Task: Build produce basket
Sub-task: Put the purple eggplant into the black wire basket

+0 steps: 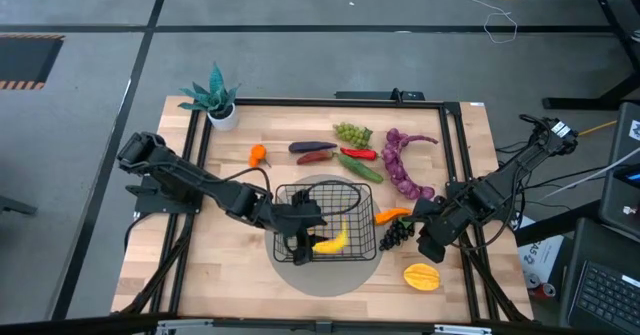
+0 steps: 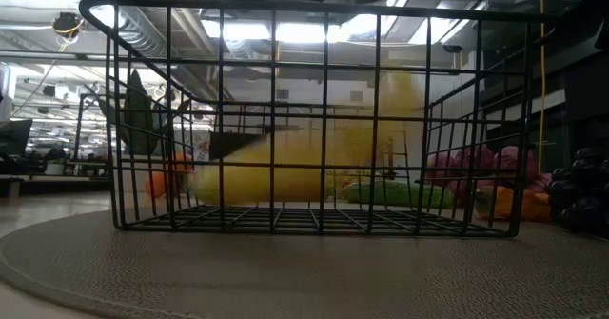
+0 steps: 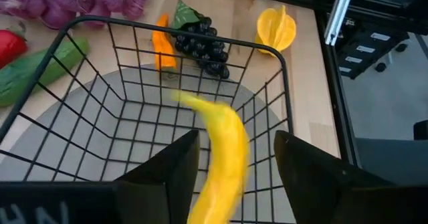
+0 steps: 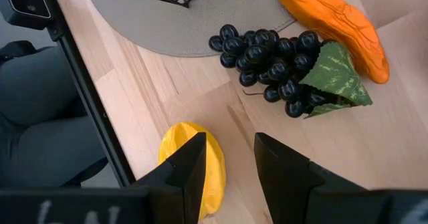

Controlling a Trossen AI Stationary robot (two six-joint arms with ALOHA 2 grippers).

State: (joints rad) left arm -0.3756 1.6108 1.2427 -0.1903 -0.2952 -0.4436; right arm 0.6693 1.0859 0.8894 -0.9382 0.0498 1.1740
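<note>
The left gripper (image 3: 234,167) hangs over the basket (image 1: 362,197) with its 2 fingers spread, the banana (image 3: 217,154) loose between them inside the wire walls. Farther right, the right gripper (image 4: 231,164) stands parted above the starfruit (image 4: 190,164), near dark grapes (image 4: 274,67).

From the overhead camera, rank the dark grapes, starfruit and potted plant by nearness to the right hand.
1. Dark grapes: just left of the right hand, beside the basket.
2. Starfruit: on the table's near edge, below the hand in the picture.
3. Potted plant: far-left corner, clearly farthest.
</note>
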